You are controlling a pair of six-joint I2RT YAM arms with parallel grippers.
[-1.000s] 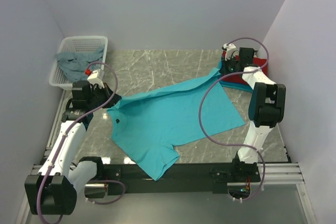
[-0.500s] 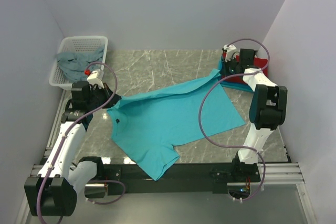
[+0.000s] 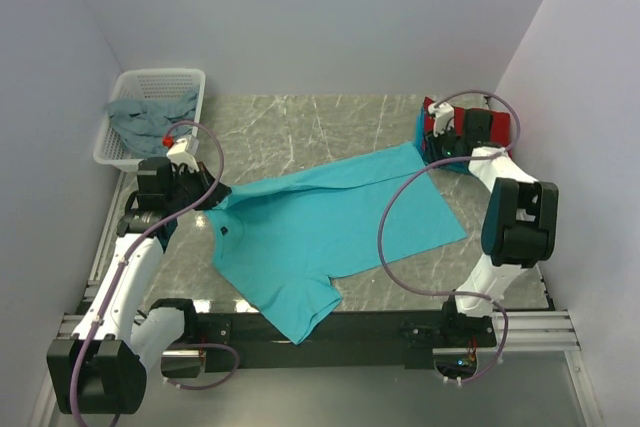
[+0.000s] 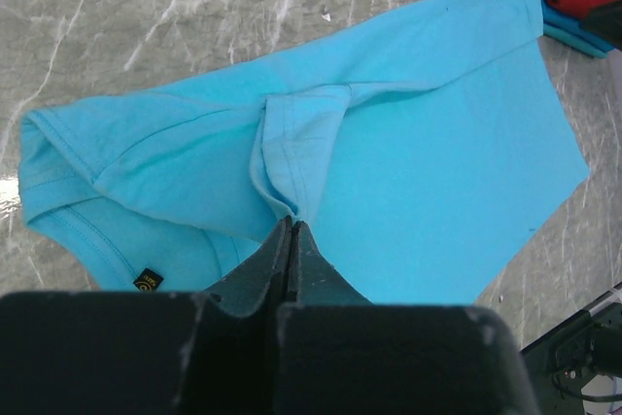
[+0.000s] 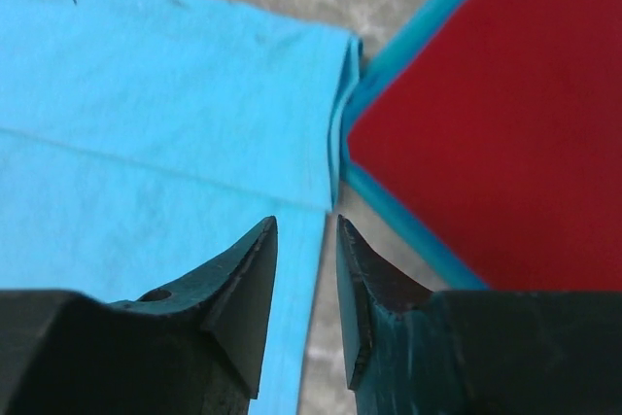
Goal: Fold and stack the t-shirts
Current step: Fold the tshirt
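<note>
Top external view: turquoise t-shirt (image 3: 330, 222) lies spread mid counter (image 3: 300, 132), far edge folded over. Left gripper (image 3: 214, 196) is clamped on a fold nr the collar. Right gripper (image 3: 430, 143) has fingers apart, gripping nothing, over the shirt's far-right corner, just beside red t-shirt (image 3: 500, 125) stacked on turquoise-blue t-shirt (image 5: 428, 21). Right arm's purple cable (image 3: 385, 232) loops across the cloth. Grey-blue t-shirt (image 3: 145, 117) sits in white basket (image 3: 122, 99), far left.

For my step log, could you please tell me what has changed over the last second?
The right claw opened and let go of the far corner of the turquoise t-shirt, which dropped flat beside the red t-shirt. The left claw stays shut on the shirt's far fold; the basket is unchanged.
</note>
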